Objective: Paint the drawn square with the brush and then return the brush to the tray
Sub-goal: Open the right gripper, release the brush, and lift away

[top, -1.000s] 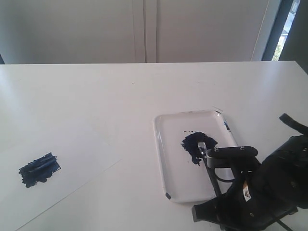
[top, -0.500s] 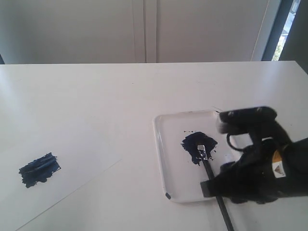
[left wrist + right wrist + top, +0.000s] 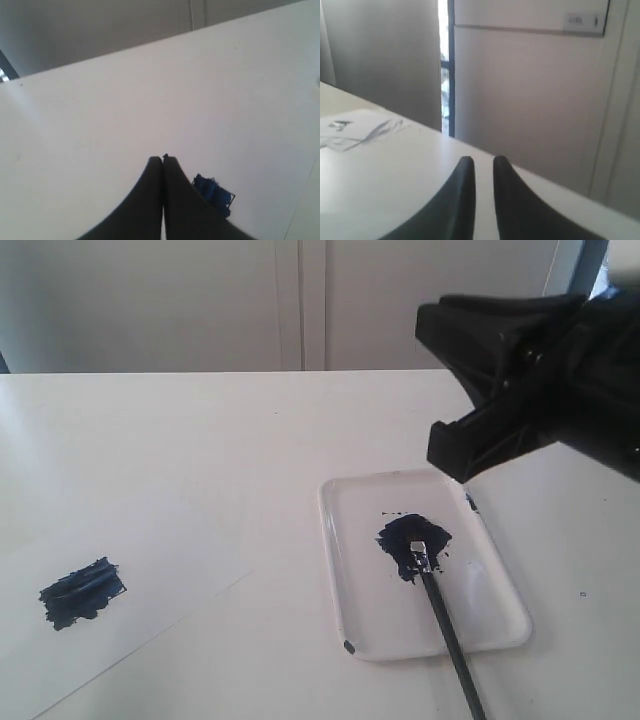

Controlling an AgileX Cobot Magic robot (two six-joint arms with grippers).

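As brush (image 3: pixel 443 620) lies lengthwise in tray (image 3: pixel 352 540), bristles away | right end effector (image 3: pixel 484 161) apart

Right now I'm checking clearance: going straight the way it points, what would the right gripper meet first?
Nothing near: the right gripper points over the table edge at the pale wall panel. The way looks free until that wall, though depth is hard to judge.
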